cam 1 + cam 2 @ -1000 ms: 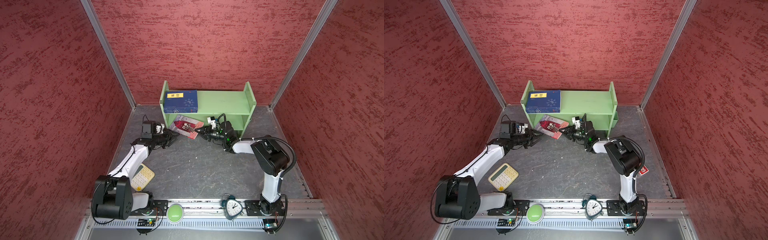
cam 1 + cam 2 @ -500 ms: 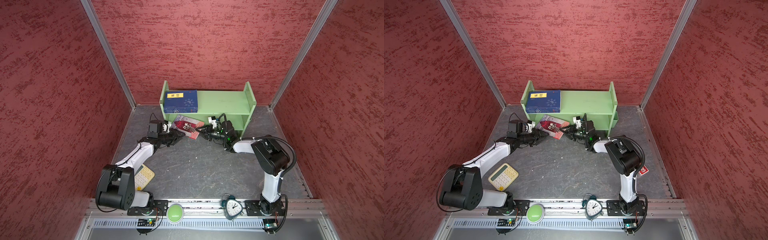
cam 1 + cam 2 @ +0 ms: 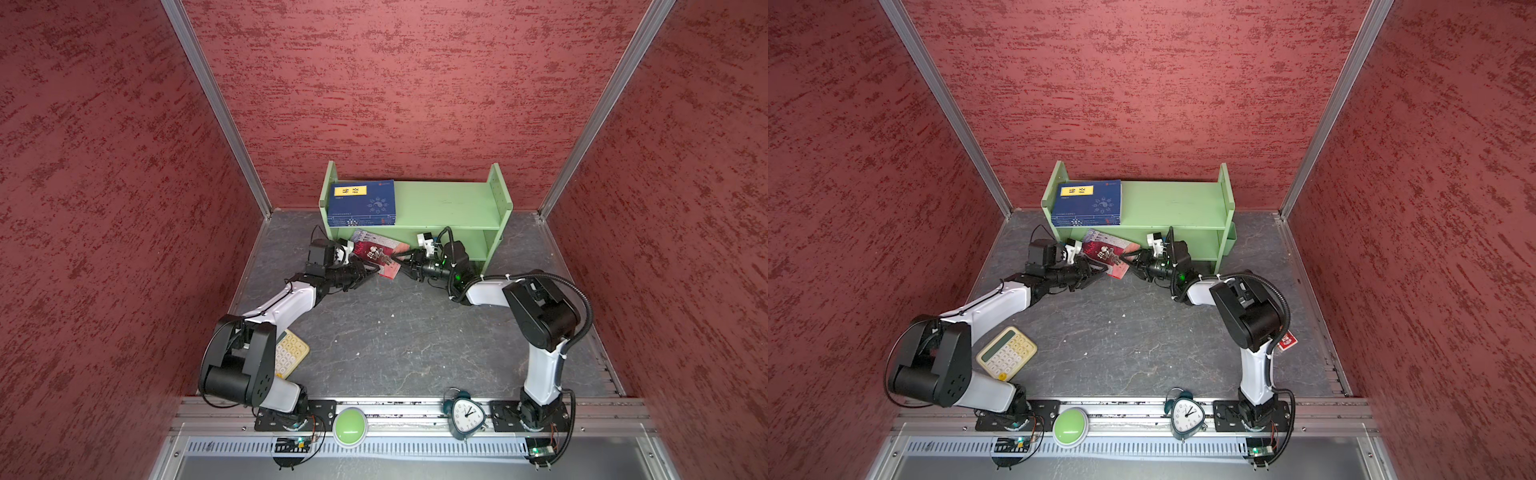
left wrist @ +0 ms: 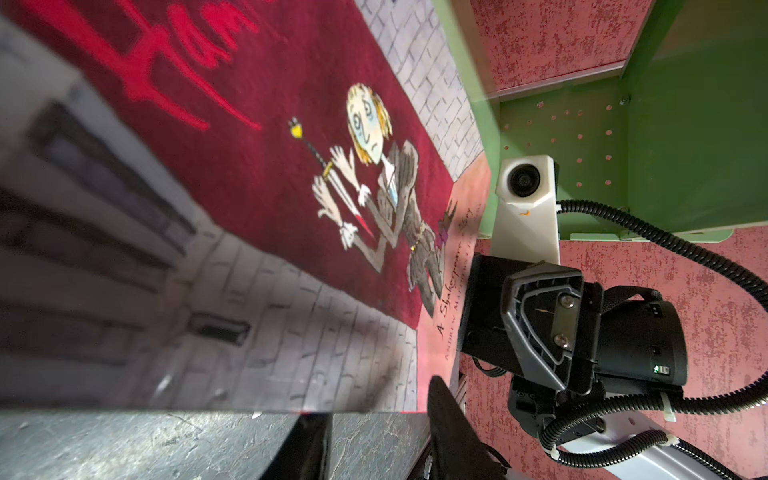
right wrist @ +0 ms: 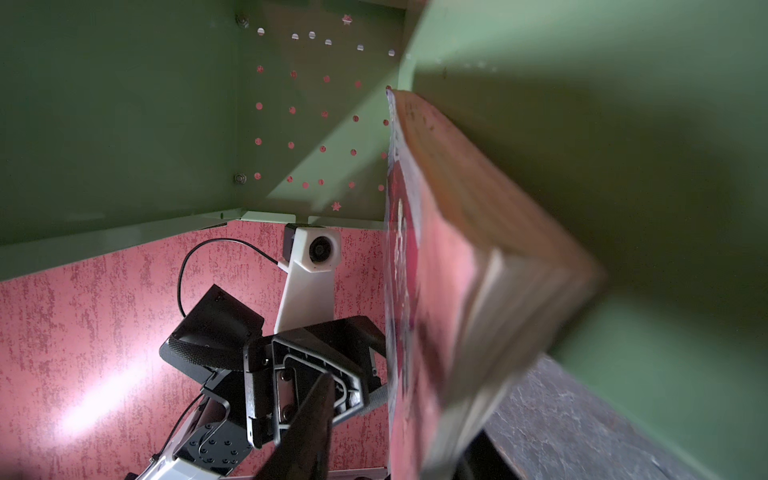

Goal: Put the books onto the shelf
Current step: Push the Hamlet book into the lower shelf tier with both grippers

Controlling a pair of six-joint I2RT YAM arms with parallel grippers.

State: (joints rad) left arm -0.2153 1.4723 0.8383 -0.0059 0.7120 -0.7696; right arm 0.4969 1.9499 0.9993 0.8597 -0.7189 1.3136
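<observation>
Lettering on red book (image 4: 249, 187): "A Shakespeare Story".

**Lettering on the two books and the clock**

In both top views, above centre of the frame, the navy book (image 3: 361, 203) carries a yellow label (image 3: 350, 190) reading 易经 in black. In the left wrist view, the red book (image 4: 249, 166) shows dripping red letters "Ham" and handwritten "A Shakespeare Story". The clock (image 3: 467, 415), lower right, has dial numerals. The print on the red tag (image 3: 1287, 341) is illegible.
</observation>
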